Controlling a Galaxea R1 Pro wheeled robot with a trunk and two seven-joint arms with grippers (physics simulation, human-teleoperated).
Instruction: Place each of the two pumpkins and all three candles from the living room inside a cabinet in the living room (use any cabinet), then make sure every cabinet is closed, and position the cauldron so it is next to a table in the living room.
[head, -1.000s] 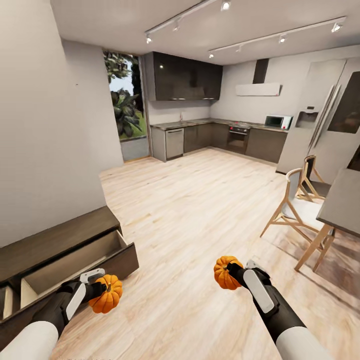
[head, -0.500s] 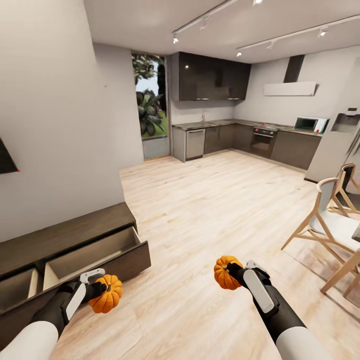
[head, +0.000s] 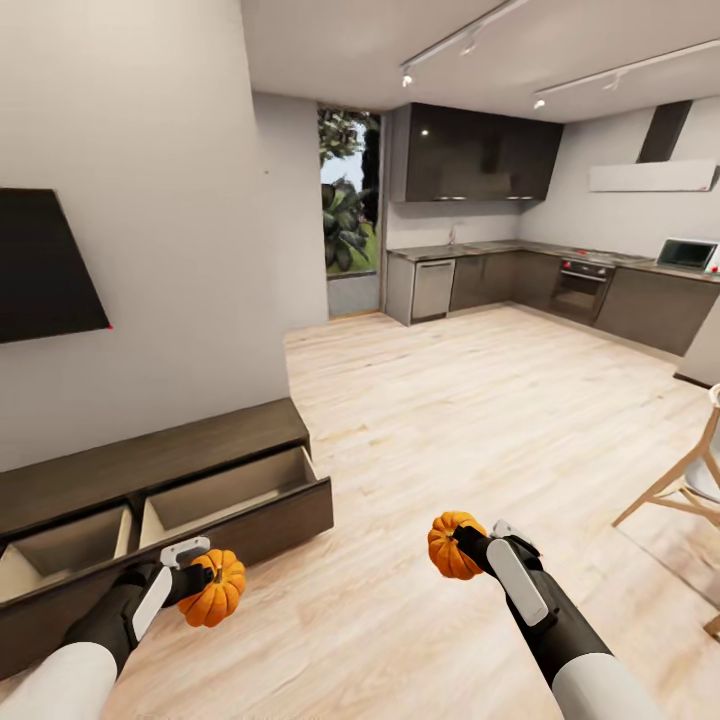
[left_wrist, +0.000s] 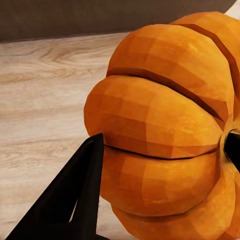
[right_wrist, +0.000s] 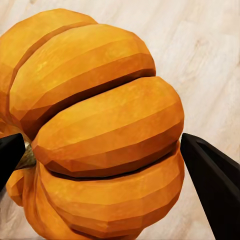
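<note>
My left gripper (head: 205, 578) is shut on an orange ribbed pumpkin (head: 215, 589), held above the floor just in front of the low dark-brown cabinet (head: 150, 455). Two of the cabinet's drawers (head: 235, 492) stand pulled open and look empty. My right gripper (head: 466, 545) is shut on the second pumpkin (head: 450, 546) over bare floor at the lower middle. In the left wrist view, that pumpkin (left_wrist: 165, 130) sits between dark fingers (left_wrist: 75, 200). The right wrist view has its pumpkin (right_wrist: 100, 135) between black fingers (right_wrist: 215, 185). Candles, cauldron and table are out of view.
A black wall screen (head: 45, 265) hangs above the cabinet. Light wood floor (head: 480, 410) stretches toward grey kitchen units (head: 560, 285) and a window (head: 345, 215) at the back. A wooden chair (head: 695, 470) stands at the right edge.
The whole view has swung left: the cabinet and its open drawers now sit further right, the wall screen has come in, the chairs and fridge slid out. Both arms hold their pumpkins as before.
</note>
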